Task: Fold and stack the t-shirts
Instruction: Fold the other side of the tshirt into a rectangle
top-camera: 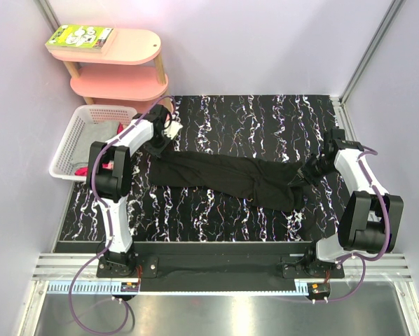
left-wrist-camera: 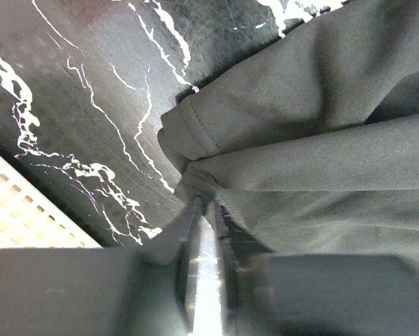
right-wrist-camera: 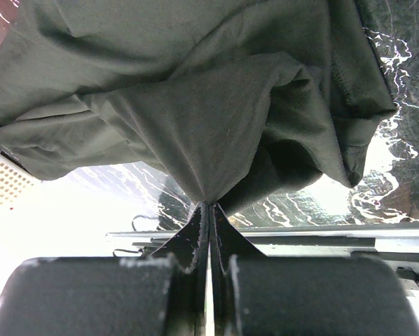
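**A:** Black t-shirt, one, lying as a long rumpled band across the marbled tabletop. It runs from one arm to the other, with its middle resting on the surface.

**B:** Grips?

**A:** Right fingers are pressed together on a fold at the shirt's right end, and the cloth tents away from the pinch. Left fingers are at the hemmed far-left corner, drawn in around a small bunch of hem. It looks like a grip, though that wrist view is blurred at the tips.

**B:** Which step?

**A:** Spreading, I judge. The shirt is twisted, not flat, and no fold is made. Nothing is stacked.

**B:** Next move?

**A:** Both ends need lifting together and drawing apart. The shirt then goes down flat, so that sleeves and hem can be found before folding. The left hold should be firm first, or the corner may slip.

**B:** Other shirts?

**A:** Red cloth sits in the white lattice basket at the tabletop's left edge.
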Action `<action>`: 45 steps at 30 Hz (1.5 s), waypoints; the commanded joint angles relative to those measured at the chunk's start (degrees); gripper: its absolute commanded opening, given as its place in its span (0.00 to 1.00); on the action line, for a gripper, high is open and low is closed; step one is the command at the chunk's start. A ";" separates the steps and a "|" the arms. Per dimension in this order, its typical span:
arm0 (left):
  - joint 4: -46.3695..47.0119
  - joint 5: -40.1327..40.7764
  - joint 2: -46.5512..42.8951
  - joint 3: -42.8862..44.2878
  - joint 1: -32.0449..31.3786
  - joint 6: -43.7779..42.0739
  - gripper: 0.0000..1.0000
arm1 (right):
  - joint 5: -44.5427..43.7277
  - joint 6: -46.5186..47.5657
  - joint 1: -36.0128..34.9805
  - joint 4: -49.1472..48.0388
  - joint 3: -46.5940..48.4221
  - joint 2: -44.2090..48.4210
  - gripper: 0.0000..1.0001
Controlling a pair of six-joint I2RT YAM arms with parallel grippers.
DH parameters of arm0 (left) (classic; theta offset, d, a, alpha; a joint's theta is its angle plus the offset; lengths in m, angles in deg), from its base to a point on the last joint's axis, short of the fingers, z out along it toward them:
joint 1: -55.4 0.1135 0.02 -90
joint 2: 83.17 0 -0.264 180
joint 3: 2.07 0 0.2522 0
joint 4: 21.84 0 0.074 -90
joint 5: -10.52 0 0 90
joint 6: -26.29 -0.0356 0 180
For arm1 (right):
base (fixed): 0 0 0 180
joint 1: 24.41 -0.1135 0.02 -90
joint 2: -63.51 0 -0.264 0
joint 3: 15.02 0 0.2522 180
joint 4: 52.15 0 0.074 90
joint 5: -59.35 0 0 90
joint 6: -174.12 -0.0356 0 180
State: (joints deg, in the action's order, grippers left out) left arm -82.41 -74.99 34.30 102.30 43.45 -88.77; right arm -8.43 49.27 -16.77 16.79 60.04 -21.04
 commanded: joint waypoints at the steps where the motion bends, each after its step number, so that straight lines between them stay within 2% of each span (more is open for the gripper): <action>1: 1.10 -0.27 0.04 1.94 0.08 -0.16 0.07 | 1.51 -0.57 0.10 -0.51 1.72 0.09 0.00; 3: 1.19 -0.01 -0.05 1.77 0.08 -0.08 0.00 | 1.60 -0.66 0.10 -0.51 1.81 0.18 0.00; 14: 1.10 -0.98 -6.28 0.10 0.26 -1.57 0.00 | 1.60 -0.39 0.10 -0.60 2.25 0.00 0.00; 24: 0.40 -2.91 -12.17 -5.61 0.61 -1.40 0.00 | 1.78 -0.22 0.10 -0.60 2.95 -0.61 0.00; 31: -5.91 -5.45 -19.11 -6.14 0.96 -3.50 0.00 | 3.18 -0.13 0.01 1.94 2.51 1.49 0.00; 37: -11.28 -5.99 -27.64 -11.23 2.71 -7.63 0.00 | 7.49 -2.06 -1.48 6.52 -4.78 11.41 0.00; 41: -15.76 -7.12 -31.59 -13.00 3.51 -8.25 0.00 | 11.43 -3.46 -1.57 8.80 -10.40 21.84 0.00; 45: -18.32 -8.71 -34.41 -16.59 3.51 -8.95 0.00 | 9.08 -3.47 -1.40 13.96 -13.04 31.46 0.00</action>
State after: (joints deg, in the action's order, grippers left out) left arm -96.46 -80.91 2.96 88.66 46.82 -95.88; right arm -0.25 46.67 -18.04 24.29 48.19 2.85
